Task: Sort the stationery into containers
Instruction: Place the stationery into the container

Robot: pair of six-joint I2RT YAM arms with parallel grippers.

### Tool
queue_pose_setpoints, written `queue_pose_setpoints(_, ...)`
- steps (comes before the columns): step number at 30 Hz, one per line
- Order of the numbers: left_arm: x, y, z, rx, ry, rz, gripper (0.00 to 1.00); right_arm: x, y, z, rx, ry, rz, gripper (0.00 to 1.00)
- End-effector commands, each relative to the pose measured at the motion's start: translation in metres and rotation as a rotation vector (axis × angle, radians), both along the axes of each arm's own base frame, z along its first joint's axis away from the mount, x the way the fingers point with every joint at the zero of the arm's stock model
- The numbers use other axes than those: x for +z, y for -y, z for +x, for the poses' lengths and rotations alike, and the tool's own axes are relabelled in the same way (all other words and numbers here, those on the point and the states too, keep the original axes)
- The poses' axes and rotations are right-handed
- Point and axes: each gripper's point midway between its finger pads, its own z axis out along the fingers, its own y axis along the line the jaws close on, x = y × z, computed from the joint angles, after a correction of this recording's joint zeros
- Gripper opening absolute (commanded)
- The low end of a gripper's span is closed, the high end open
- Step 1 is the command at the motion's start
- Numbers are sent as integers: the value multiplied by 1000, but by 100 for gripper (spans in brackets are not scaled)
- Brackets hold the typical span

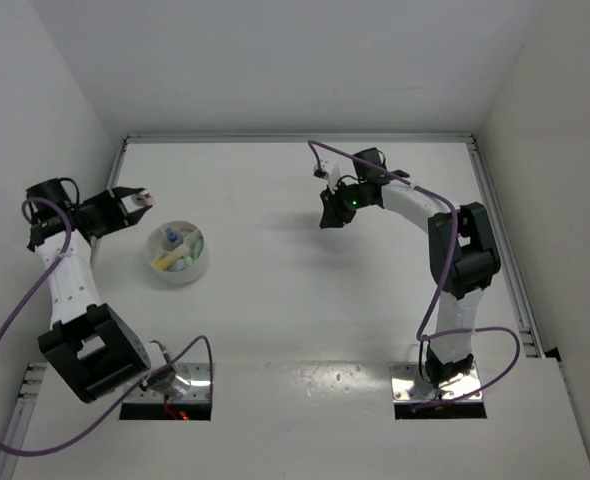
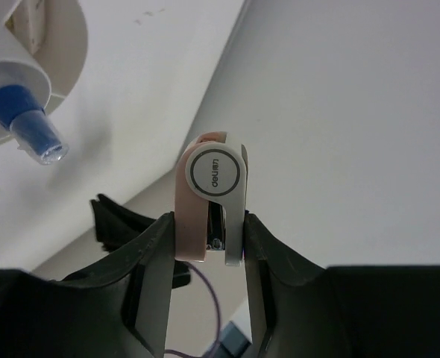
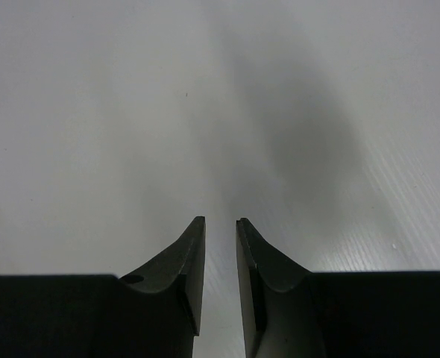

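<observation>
My left gripper [image 1: 133, 204] is shut on a small pink and white block [image 2: 211, 195] with a round "deli" mark. It holds the block off the table, up and left of the bowl. The block shows as a pink speck in the top view [image 1: 147, 200]. The round white bowl [image 1: 197, 268] holds several pastel markers and a clear blue-tipped pen [image 2: 27, 113]. The bowl's rim [image 2: 69, 52] shows at the top left of the left wrist view. My right gripper [image 3: 220, 224] hovers over bare table at the back middle [image 1: 331, 214]. Its jaws are almost together, with nothing between them.
The left side wall stands close behind the left gripper. A raised rail [image 1: 295, 139] runs along the table's far edge and another along the right edge [image 1: 503, 250]. Purple cables [image 1: 15, 320] loop from both arms.
</observation>
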Motion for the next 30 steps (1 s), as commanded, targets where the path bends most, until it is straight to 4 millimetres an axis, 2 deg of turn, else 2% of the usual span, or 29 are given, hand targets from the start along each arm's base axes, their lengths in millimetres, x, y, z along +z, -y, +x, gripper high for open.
queue_pose_setpoints(1, 33, -24, -8, 39, 109, -75, 0, 13, -4, 6, 11, 37, 34, 23)
queue_pose_setpoints(2, 35, -35, -10, 75, 123, -70, 0, 14, -4, 5, 5, 31, 36, 23)
queue_pose_setpoints(3, 37, -35, -11, 72, 130, -79, 0, 11, -4, 3, 5, 22, 33, 23)
queue_pose_setpoints(7, 33, -30, -20, 119, 145, -154, 0, 10, -2, 4, 0, 24, 25, 23)
queue_pose_setpoints(8, 26, -32, -18, 158, 175, -194, 0, 10, -2, 4, 0, 24, 25, 23)
queue_pose_setpoints(10, 35, -19, -26, 164, 238, -225, 0, 10, -2, 4, 0, 24, 25, 23)
queue_pose_setpoints(12, 22, -16, -29, 221, 244, -279, 0, 10, -2, 4, 0, 24, 25, 23)
queue_pose_setpoints(14, 26, -13, -38, 253, 275, -291, 0, 10, -2, 4, 0, 24, 25, 23)
queue_pose_setpoints(15, 12, -12, -41, 273, 259, -309, 0, 6, -2, 3, -6, 9, 24, 23)
queue_pose_setpoints(17, 11, -22, -46, 317, 282, -314, 0, 4, -2, 3, -6, 10, 25, 23)
queue_pose_setpoints(23, 11, -30, -47, 355, 269, -321, 0, -1, -2, 0, -12, 3, 27, 23)
queue_pose_setpoints(30, -13, -29, -51, 395, 228, -373, 0, -9, 1, -8, -19, -18, 23, 23)
